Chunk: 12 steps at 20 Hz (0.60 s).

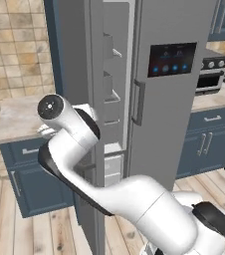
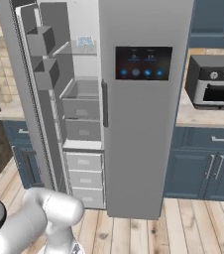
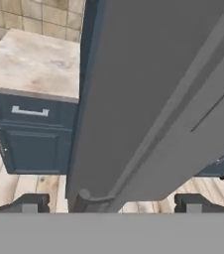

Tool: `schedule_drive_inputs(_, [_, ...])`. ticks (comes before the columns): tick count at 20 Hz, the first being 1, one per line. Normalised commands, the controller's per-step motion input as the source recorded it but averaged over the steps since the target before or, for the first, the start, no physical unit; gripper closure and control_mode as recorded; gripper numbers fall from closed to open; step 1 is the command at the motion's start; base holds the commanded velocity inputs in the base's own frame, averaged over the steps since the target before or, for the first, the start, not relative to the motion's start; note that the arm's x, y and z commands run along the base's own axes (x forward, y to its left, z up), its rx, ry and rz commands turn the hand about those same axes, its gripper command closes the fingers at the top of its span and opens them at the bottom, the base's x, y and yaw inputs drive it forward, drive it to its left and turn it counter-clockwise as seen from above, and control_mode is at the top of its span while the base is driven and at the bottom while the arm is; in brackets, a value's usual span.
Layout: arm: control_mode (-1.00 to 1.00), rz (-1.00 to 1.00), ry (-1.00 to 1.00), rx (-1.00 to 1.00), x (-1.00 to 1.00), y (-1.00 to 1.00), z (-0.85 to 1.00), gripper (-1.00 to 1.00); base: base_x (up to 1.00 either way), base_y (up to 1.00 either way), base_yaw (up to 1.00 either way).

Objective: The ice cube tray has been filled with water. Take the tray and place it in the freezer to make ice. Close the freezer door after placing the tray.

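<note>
The freezer (image 2: 84, 99) stands open, showing its white shelves and drawers. The ice cube tray (image 2: 84, 40), its cells glinting pale blue with water, lies on an upper shelf inside. The freezer door (image 2: 34, 104) is swung wide to the left, with grey bins on its inner face. In the hand view my gripper (image 3: 111, 206) is open close against the door's plain outer face (image 3: 134, 99). One end of the bar handle (image 3: 84, 197) is still beyond my two fingertips (image 3: 29, 203). My arm (image 1: 69, 134) reaches around the outside of the door (image 1: 74, 55).
A beige counter (image 3: 29, 64) over dark blue cabinets (image 3: 32, 144) stands just left of the open door. The other grey door carries a black display panel (image 2: 143, 63). A steel oven (image 2: 215, 84) sits on the right counter. The floor is wood planks (image 2: 183, 223).
</note>
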Motion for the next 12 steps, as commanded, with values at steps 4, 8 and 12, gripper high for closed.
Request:
schedule_drive_inputs(4, [-1.0,-0.2,-0.02,-0.18,0.9,-0.02,-0.26,-1.0,0.0,0.0,0.0])
schedule_drive_inputs(8, [-1.0,-0.22,0.0,-0.12,0.99,-0.08,-0.23,-1.0,0.0,0.0,0.0])
schedule_drive_inputs(12, [-1.0,-0.18,0.0,-0.12,0.86,-0.02,-0.17,-1.0,0.0,0.0,0.0])
